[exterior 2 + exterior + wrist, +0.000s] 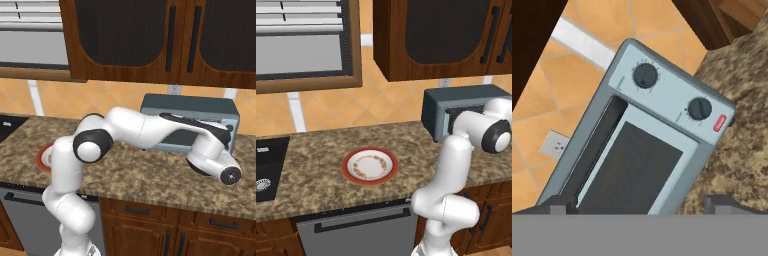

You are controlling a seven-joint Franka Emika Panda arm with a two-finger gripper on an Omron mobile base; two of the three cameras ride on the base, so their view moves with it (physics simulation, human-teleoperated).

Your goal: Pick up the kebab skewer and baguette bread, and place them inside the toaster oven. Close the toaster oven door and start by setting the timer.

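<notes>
The toaster oven [662, 115] faces me, rolled in the hand view, its grey-blue control strip carrying two dark knobs [645, 76] and a red button [720, 122]. The toaster oven door [632, 170] is partly open, with a dark window and a dark gap along one long edge. My gripper [643, 204] is open just in front of the door, holding nothing. The arm reaches across the toaster oven [192, 107], and it half covers the toaster oven [456, 102] from the other side. The kebab skewer and the baguette bread are out of view.
A red-rimmed plate [351, 172] with a patterned white well sits on the granite counter [316, 155], left of the arm. A black sink [268, 165] is at the far left. Dark wood cabinets [150, 40] hang above the oven, and a wall outlet [556, 144] is behind it.
</notes>
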